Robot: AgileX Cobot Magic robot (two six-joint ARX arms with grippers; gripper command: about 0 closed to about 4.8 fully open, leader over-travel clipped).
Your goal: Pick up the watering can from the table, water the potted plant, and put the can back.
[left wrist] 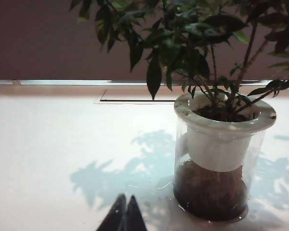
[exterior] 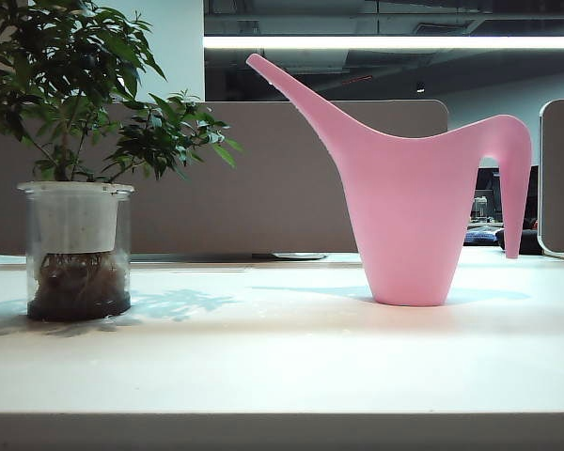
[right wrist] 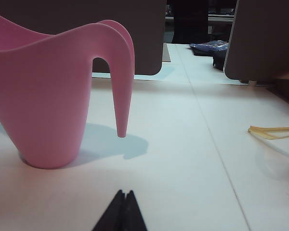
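Standing upright on the table (exterior: 282, 366), the watering can (exterior: 409, 202) sits well right of the potted plant (exterior: 75, 188). My left gripper (left wrist: 123, 216) rests pinched together near the plant; my right gripper (right wrist: 123, 214) rests pinched together, empty, near the can.

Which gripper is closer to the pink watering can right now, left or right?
Right. The right gripper, shut, sits well above the table just short of the watering can, near its handle. The left gripper, also shut, is over by the potted plant instead.

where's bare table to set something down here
Widest free patch: table between plant and can, plus the front strip. Both grippers, left and right, sit shut and well above the table near the front.
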